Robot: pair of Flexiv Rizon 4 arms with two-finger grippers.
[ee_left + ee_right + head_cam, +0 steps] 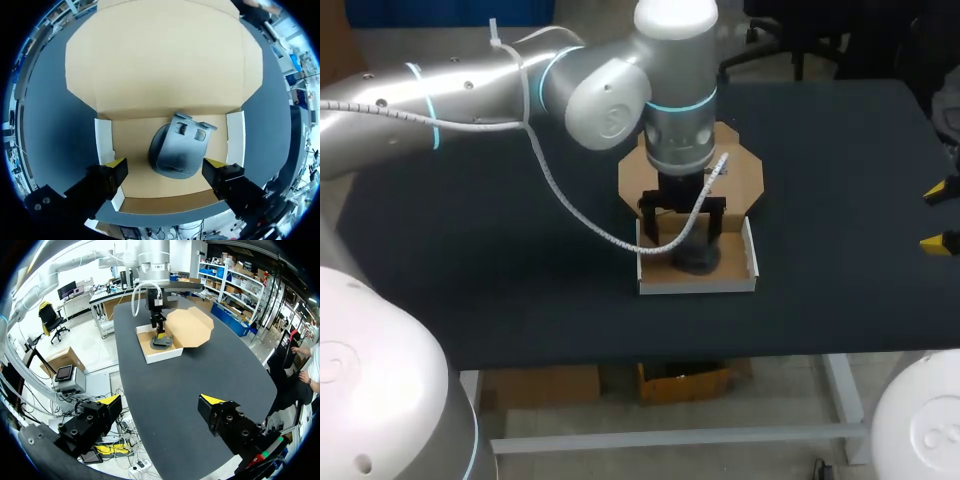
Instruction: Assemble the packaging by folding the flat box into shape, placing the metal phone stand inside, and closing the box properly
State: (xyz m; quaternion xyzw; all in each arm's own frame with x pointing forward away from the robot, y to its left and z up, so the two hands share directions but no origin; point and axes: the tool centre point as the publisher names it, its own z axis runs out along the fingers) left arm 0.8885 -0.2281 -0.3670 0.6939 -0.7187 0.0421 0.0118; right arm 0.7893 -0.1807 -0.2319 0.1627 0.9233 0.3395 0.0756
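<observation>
The left yellow-tipped gripper [165, 167] is hanging wide open, gripping nothing. Its fingers are straddling, without touching, the dark grey metal phone stand [179, 150], which is lying inside the shallow white-walled cardboard box tray [235, 136], its long axis running away from the gripper toward the hinge. Beyond that hinge the broad brown cardboard lid flap [165, 60] is lying flat and open on the black table [500, 260], so closing is probably calling for folding it back toward this nearer arm. The right gripper [161, 401] is sitting open and empty, well apart at the table's edge.
</observation>
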